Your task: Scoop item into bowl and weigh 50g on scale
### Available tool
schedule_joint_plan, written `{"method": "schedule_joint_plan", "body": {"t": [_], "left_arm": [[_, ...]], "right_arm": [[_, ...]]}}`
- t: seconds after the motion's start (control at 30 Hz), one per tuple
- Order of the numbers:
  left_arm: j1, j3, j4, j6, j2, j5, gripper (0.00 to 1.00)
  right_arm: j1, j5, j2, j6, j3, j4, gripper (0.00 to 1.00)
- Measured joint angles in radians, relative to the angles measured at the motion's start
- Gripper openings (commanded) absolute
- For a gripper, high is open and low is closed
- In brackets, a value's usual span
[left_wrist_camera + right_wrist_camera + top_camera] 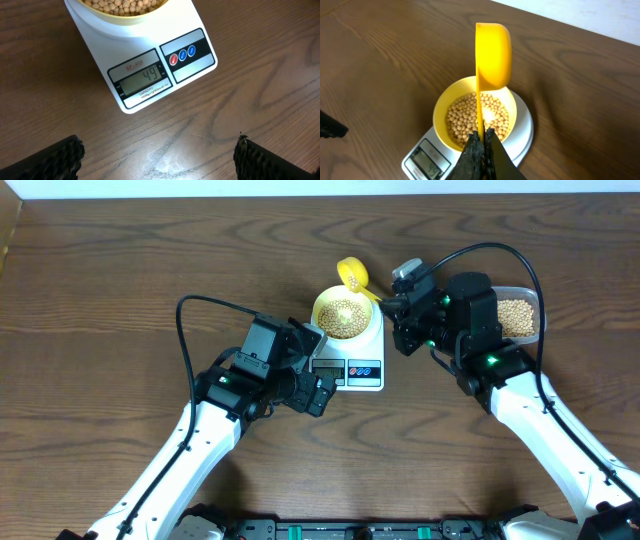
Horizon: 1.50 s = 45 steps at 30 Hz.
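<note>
overhead, scale (345, 372): white, sat near the middle of the brown wooden table (120, 270), display end toward the robot
overhead, bowl (318, 313): pale yellow, stood on the scale's round platform
overhead, beans (345, 318): tan heap inside the bowl; more of them in a clear tub (518, 292) off to the right, partly behind the right arm
overhead, scoop (352, 275): yellow, cup just past the bowl's far rim, handle running to the right gripper (385, 302)
overhead, right gripper: clamped on the scoop handle, just beside the bowl's right edge
overhead, left gripper (315, 368): hung at the scale's left near corner, spread wide, nothing in it
left wrist, display (142, 80): grey window read 49; red and blue buttons (182, 54) beside it
left wrist, fingers (57, 157): two black pads at the bottom corners, far apart, bare table between them, clear of the scale
left wrist, bowl: only the near rim showed at the top edge, beans inside
right wrist, fingers (472, 155): pressed tight together on the thin handle
right wrist, scoop: turned on its edge, cup raised over the bowl's far side; whether it held anything, could not tell
right wrist, bowl: centred on the platform, beans around a bare patch of its floor
right wrist, scale: display corner showed at the bottom left, digits too blurred to read
</note>
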<state>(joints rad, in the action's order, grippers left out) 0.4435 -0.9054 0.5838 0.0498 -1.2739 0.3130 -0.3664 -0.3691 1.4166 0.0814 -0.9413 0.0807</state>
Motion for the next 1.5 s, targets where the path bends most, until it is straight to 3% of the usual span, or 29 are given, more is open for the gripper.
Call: {"method": "schedule_joint_plan", "body": {"t": [1.0,1.5], "left_arm": [[0.000,0.000,0.000,0.000,0.000,0.000,0.98],[0.000,0.000,0.000,0.000,0.000,0.000,0.98]], "right_arm": [[0.005,-0.016,0.000,-0.060,0.000,-0.020,0.01],[0.222,-0.179,-0.055,-0.265,0.000,-0.039,0.01]]}}
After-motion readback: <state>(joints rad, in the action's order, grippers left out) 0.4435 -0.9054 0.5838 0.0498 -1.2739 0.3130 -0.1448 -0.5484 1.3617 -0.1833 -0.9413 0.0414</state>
